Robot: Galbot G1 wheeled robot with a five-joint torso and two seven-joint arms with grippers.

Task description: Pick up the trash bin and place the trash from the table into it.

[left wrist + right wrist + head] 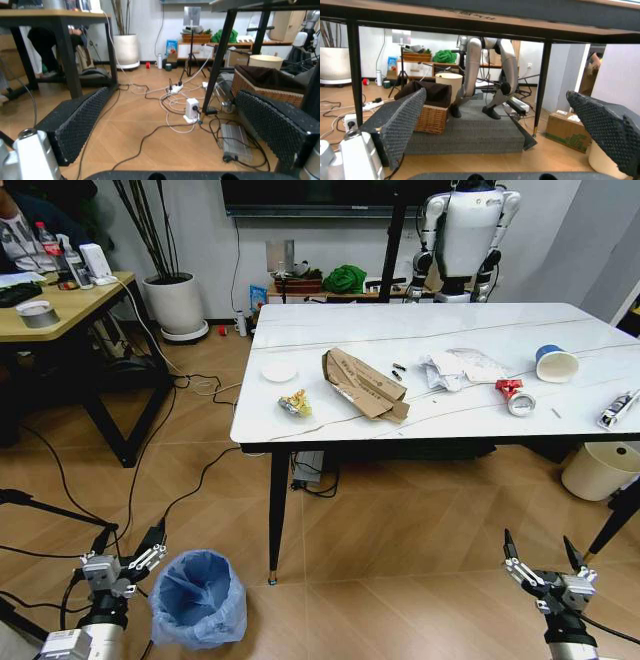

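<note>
Left gripper [127,552] hangs wide open just beside the blue-lined trash bin [199,598] on the floor; that flimsy bag liner could crumple or slip when grabbed. On the table [300,325]: one cardboard [362,384], one paper cup [555,363]. Right gripper [544,559] open, idle

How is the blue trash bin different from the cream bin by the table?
The trash bin has a crinkled light-blue bag inside; the cream bin shows no bag. The trash bin stands in the open beside the left gripper; the cream bin sits partly tucked under the table. Both are round and stand upright on the floor.
</note>
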